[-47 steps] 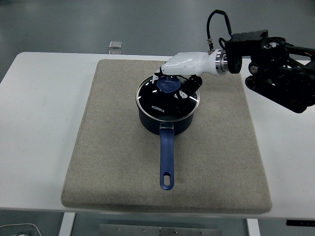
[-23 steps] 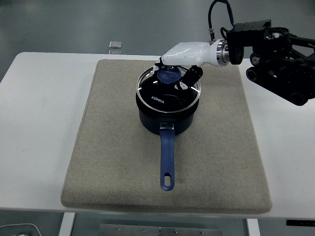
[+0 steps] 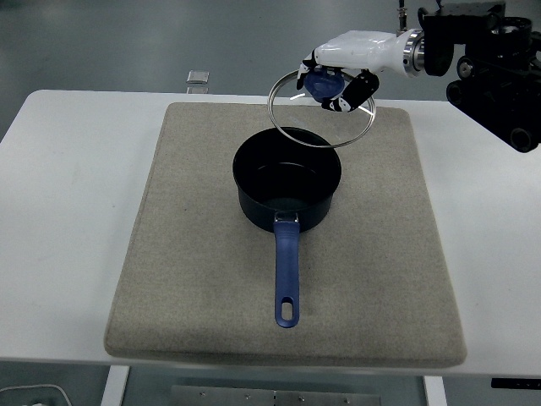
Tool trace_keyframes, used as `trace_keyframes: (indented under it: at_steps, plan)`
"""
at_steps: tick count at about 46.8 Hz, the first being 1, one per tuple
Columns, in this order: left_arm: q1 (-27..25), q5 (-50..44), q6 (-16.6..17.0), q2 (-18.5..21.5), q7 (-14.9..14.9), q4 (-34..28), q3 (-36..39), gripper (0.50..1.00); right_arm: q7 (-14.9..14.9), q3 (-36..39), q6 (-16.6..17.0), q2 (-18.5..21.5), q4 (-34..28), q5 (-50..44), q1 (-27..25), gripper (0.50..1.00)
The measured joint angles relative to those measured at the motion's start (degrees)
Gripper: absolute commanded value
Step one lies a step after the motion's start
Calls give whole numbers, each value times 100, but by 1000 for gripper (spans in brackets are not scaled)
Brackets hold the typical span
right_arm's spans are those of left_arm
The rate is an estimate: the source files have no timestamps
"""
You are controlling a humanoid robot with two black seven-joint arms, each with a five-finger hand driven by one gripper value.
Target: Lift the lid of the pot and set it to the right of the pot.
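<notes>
A dark blue pot with a long blue handle stands open on the beige mat. My right hand, white with black fingers, is shut on the blue knob of the glass pot lid. It holds the lid tilted in the air, above and behind the pot's far right rim. The left arm is out of view.
The mat covers most of the white table. A small clear object lies at the table's far edge, behind the mat. The black right arm reaches in from the upper right.
My right hand has lifted the lid off the pot and carried it up and to the right. The pot now stands open and has not moved.
</notes>
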Motion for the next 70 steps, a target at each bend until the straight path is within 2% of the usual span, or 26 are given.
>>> trace_keyframes:
  at_steps: [13, 24, 59, 70]
  plan:
    - [0, -2, 0, 0, 0, 0, 0, 1000, 12, -52, -52, -4, -749, -6, -32, 500]
    - [-3, -2, 0, 0, 0, 0, 0, 1000, 40, -84, -54, -35, -1093, -48, -107, 500]
    - [-4, -2, 0, 0, 0, 0, 0, 1000, 102, -470, -50, -203, -1124, -50, -667, 500]
    - [0, -2, 0, 0, 0, 0, 0, 1000, 106, -474, -150, -256, -1120, -27, -834, 500]
